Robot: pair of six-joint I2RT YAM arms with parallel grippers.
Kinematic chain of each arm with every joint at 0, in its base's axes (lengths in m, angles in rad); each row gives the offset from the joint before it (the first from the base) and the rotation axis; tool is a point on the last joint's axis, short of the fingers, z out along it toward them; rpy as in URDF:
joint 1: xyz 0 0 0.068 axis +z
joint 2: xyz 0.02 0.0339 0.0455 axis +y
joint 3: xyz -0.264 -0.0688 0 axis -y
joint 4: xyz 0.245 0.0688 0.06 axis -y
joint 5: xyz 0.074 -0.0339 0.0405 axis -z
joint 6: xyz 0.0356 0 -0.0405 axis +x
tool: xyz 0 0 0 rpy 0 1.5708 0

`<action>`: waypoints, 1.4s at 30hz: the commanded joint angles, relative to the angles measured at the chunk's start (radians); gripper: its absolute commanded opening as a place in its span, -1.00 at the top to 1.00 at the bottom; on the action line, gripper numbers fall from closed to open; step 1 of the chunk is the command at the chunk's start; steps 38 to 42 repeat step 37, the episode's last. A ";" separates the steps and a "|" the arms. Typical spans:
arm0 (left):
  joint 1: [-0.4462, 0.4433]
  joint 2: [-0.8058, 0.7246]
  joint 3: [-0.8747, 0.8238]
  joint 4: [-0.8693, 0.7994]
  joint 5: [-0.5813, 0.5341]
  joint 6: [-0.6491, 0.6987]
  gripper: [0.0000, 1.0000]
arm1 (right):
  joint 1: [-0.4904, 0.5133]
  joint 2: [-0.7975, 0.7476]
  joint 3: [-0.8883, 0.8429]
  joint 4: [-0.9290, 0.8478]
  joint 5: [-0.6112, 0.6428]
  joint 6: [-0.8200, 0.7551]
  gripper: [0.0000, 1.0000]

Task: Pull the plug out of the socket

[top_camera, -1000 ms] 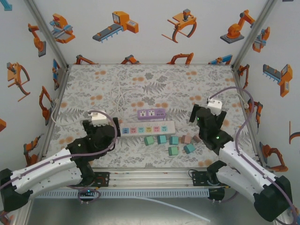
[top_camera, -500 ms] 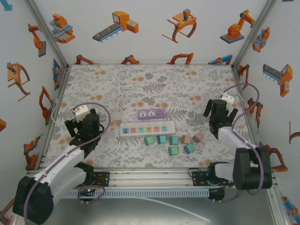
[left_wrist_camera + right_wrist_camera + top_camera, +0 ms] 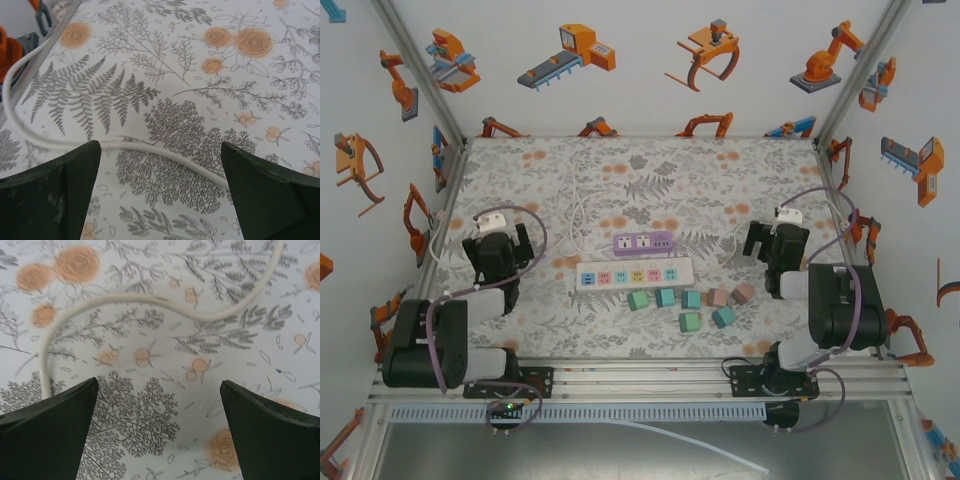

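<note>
A white power strip [image 3: 633, 275] with coloured socket faces lies mid-table, and a smaller purple strip [image 3: 643, 242] lies just behind it. Several small teal and pink plug-like blocks [image 3: 691, 299] rest loose on the table in front of the white strip. My left gripper [image 3: 496, 243] hangs open over the left side of the table, well away from the strips. In the left wrist view the left gripper [image 3: 160, 147] is wide open above a white cable [image 3: 165, 155]. My right gripper [image 3: 776, 240] is open at the right side; in its wrist view the right gripper [image 3: 158, 385] holds nothing.
A white cable [image 3: 578, 210] loops across the patterned table behind the strips, and another cable [image 3: 150, 300] curves past the right gripper. Frame posts and printed walls close in the left, right and back sides.
Both arms have drawn back from the white strip and folded toward their own sides. The strips and blocks have not moved.
</note>
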 commanded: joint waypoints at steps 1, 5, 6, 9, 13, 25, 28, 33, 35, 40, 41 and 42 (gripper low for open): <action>0.060 0.117 0.024 0.171 0.195 -0.017 -0.94 | -0.006 0.004 0.001 0.104 -0.033 -0.014 -0.99; 0.067 0.185 0.105 0.076 0.237 -0.008 -0.94 | -0.005 0.002 0.000 0.106 -0.018 -0.010 -0.99; 0.066 0.183 0.103 0.073 0.237 -0.007 -0.94 | -0.005 0.002 -0.001 0.106 -0.018 -0.011 -0.99; 0.062 0.185 0.109 0.066 0.229 -0.005 -0.94 | -0.005 0.002 0.000 0.106 -0.018 -0.011 -0.99; 0.052 0.187 0.106 0.078 0.220 0.007 -0.94 | -0.005 0.002 0.000 0.106 -0.018 -0.010 -0.99; 0.037 0.193 0.111 0.082 0.200 0.019 -0.94 | -0.005 0.003 0.003 0.103 -0.018 -0.011 -0.99; 0.037 0.193 0.111 0.082 0.200 0.020 -0.94 | -0.004 0.003 0.004 0.100 -0.016 -0.012 -0.99; 0.037 0.193 0.110 0.081 0.200 0.020 -0.94 | 0.002 0.003 0.008 0.093 -0.007 -0.016 -0.99; 0.037 0.194 0.110 0.079 0.200 0.019 -0.94 | 0.002 0.002 0.006 0.094 -0.007 -0.016 -0.99; 0.037 0.193 0.111 0.081 0.201 0.020 -0.94 | 0.002 0.002 0.003 0.098 -0.005 -0.015 -0.98; 0.037 0.193 0.111 0.081 0.201 0.020 -0.94 | 0.002 0.002 0.003 0.098 -0.005 -0.015 -0.98; 0.037 0.193 0.111 0.081 0.201 0.020 -0.94 | 0.002 0.002 0.003 0.098 -0.005 -0.015 -0.98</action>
